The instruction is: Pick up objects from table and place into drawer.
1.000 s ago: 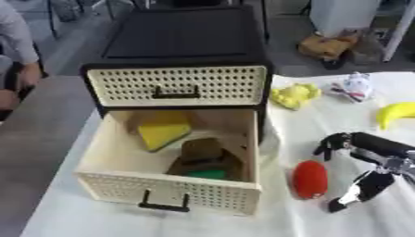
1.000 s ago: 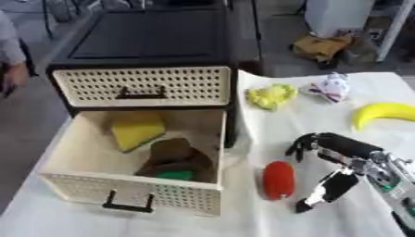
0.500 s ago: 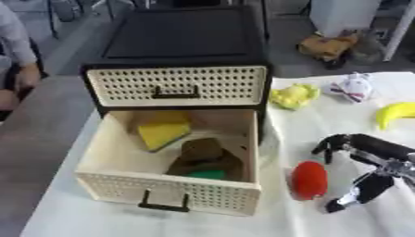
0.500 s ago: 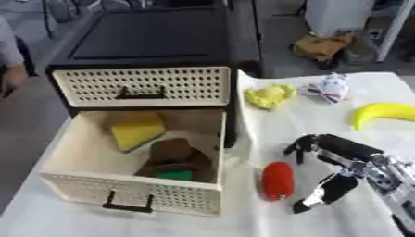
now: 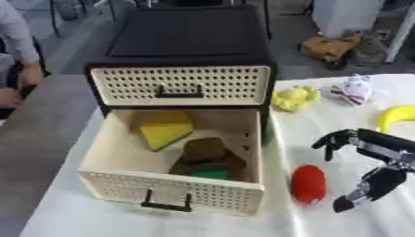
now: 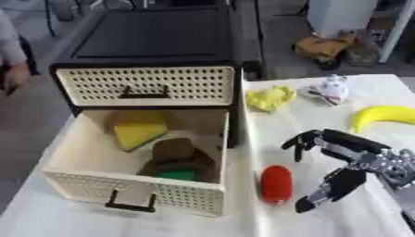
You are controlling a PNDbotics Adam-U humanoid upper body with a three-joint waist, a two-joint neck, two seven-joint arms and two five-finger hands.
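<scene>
You're working beside the open drawer [image 5: 174,157], which is already holding a yellow wedge [image 5: 165,129], a brown lump [image 5: 206,152] and something green [image 5: 212,173]; the red object [image 5: 309,183] is lying on the table [image 5: 243,227] just right of the drawer's front corner. Your right hand [image 6: 344,159] is hovering just right of it, fingers and thumb spread, holding nothing, so I'd be closing in from the right and bracketing its middle before curling. Yellow toy [image 5: 293,97], white toy [image 5: 353,89] and banana [image 6: 389,115] are waiting further right of the drawer; left hand isn't showing.

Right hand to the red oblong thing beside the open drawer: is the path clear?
Probably yes. The right hand hangs open just right of the red oblong object, with only bare white tabletop between them.
</scene>
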